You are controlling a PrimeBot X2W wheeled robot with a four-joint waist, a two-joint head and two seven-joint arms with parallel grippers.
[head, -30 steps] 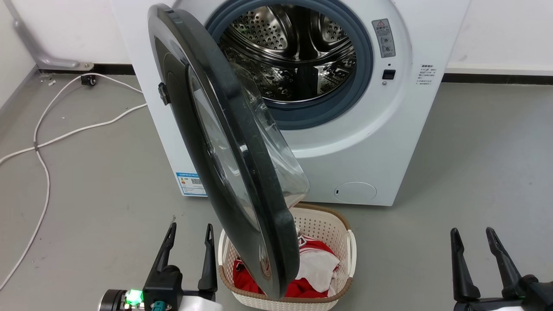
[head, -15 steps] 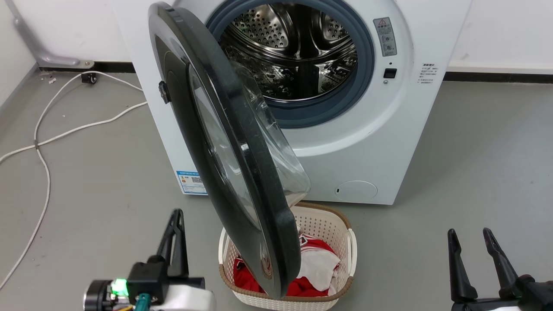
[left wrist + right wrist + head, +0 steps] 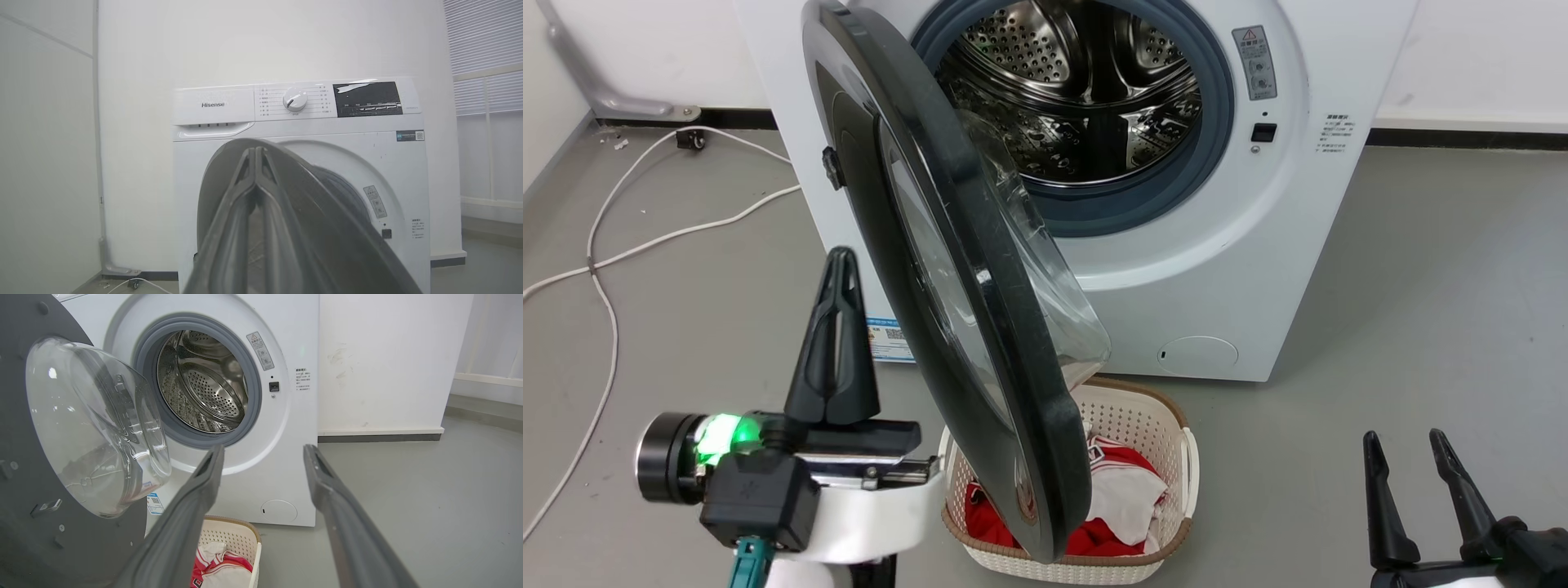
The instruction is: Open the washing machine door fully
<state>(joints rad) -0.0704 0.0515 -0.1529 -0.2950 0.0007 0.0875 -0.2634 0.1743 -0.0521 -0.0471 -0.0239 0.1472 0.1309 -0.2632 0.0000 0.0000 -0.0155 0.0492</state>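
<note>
While beside the washing machine door (image 3: pixel 1013 343), left end effector (image 3: pixel 841 260) forward-pointing, fingers (image 3: pixel 821 359) together.

Washer brand and labels

"Hisense" (image 3: pixel 213 105) is printed in grey on the top panel of the washer (image 3: pixel 186 171), left of the dial (image 3: pixel 294 99); the print around the dial is too small to read. The grey label (image 3: pixel 1254 62) right of the drum mouth has a warning triangle at its top, rest illegible. The black print (image 3: pixel 1334 133) further right is illegible. The blue label (image 3: pixel 892 341) low on the front has a QR code. The sticker (image 3: pixel 410 135) under the display (image 3: pixel 366 99) also has a QR code.
</note>
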